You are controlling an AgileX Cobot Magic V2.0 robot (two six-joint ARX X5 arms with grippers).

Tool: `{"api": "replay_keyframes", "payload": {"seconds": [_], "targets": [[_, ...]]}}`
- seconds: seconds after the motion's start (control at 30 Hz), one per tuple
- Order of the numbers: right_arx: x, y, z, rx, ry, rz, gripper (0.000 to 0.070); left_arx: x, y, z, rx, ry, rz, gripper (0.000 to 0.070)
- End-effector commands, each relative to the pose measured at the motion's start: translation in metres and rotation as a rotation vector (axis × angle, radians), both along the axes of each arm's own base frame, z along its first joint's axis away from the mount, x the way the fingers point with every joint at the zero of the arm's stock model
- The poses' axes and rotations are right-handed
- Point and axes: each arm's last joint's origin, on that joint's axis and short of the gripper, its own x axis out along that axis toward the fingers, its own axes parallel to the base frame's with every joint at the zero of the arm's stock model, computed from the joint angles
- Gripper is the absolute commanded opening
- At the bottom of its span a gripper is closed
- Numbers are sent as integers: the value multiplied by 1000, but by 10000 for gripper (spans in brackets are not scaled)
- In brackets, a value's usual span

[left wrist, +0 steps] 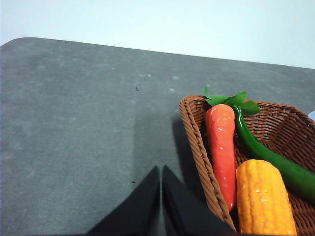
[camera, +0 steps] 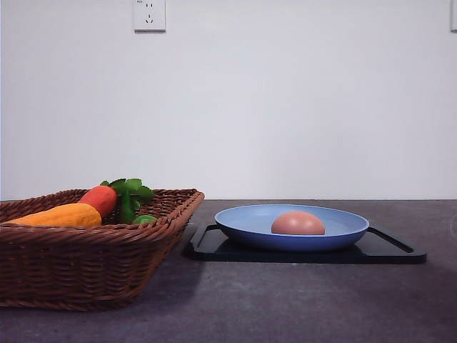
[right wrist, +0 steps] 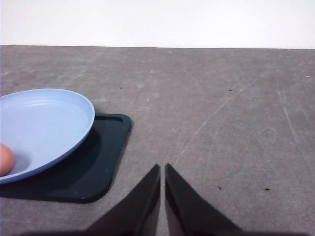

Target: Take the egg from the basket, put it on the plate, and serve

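Note:
The brownish-pink egg lies in the middle of the light-blue plate, which rests on a black tray. A sliver of the egg also shows at the edge of the right wrist view, inside the plate. The brown wicker basket stands at the left of the table, with no egg visible in it. My left gripper is shut and holds nothing, over bare table just beside the basket's rim. My right gripper is shut, holding nothing, above the table near the tray's corner.
In the basket lie an orange-red carrot toy, a yellow corn cob and a long green pepper. A white wall with a socket stands behind the table. Grey tabletop stretches beyond the tray.

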Motion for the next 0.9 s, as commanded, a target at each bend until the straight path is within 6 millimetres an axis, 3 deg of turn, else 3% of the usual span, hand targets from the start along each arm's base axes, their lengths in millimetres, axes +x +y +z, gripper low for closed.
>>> {"api": "replay_keyframes", "payload": {"seconds": [0.0, 0.87], "targets": [[0, 0, -1, 3, -2, -3, 0, 1, 0, -8, 2, 14, 4, 0], [0, 0, -1, 3, -2, -4, 0, 1, 0, -8, 2, 14, 4, 0]]}}
